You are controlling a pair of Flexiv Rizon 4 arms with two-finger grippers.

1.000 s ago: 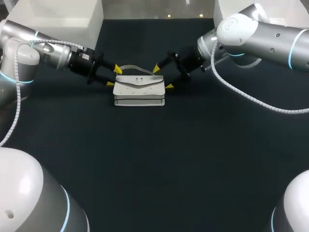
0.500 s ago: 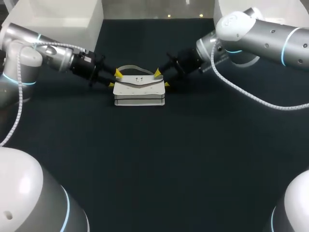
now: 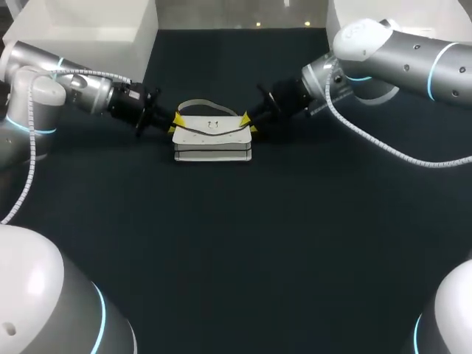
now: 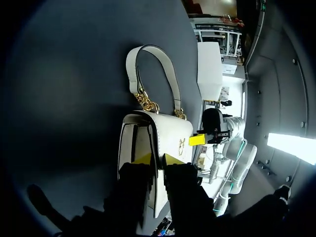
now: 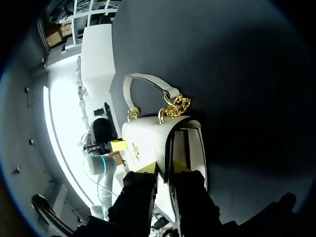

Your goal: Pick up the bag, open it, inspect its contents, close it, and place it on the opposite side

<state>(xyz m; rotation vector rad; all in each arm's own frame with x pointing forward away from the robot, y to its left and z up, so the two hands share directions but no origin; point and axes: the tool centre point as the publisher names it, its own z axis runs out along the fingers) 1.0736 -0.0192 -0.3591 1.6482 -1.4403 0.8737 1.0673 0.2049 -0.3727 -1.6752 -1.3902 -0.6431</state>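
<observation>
A white handbag (image 3: 212, 140) with a gold chain and a white handle (image 3: 195, 103) stands toward the back middle of the dark table. My left gripper (image 3: 177, 122) is at its left end and my right gripper (image 3: 247, 122) at its right end. In the left wrist view the bag (image 4: 168, 133) has its flap edge pinched between the yellow tips of my left gripper (image 4: 157, 160), which is shut on it. The right wrist view shows the same at the other end: my right gripper (image 5: 165, 168) is shut on the flap edge of the bag (image 5: 145, 138). The flap lies down.
A white box (image 3: 88, 26) stands at the back left and another white object (image 3: 354, 15) at the back right. Dark table surface (image 3: 236, 243) stretches in front of the bag and to both sides.
Both grippers' fingers have drawn together from wide open onto the bag's two ends. The arms have shifted slightly inward; the bag has stayed in place.
</observation>
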